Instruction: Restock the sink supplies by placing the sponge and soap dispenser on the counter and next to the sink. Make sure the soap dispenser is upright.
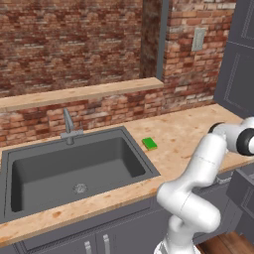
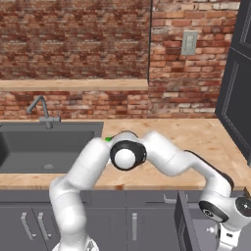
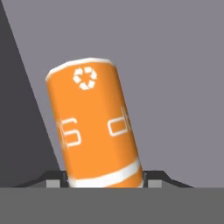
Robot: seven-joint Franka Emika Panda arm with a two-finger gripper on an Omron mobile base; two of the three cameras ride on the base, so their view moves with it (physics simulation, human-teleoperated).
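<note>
Brick-walled kitchen, tan counter (image 1: 198, 134). Gripper (image 3: 104, 180) low at open drawer (image 2: 188, 225) below counter's right end, jaws clamped on orange dispenser (image 3: 94, 127). Sponge (image 1: 149, 144) lies by sink's (image 1: 74, 168) right rim. Dispenser pickup underway; next lift out, set upright near sink.

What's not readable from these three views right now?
- Soap dispenser, hand view: bottom end hidden by the gripper; surroundings are plain grey, location unclear.
- Sponge, right base view: mostly hidden behind the arm.
- Gripper: contact with the bottle unconfirmed.
</note>
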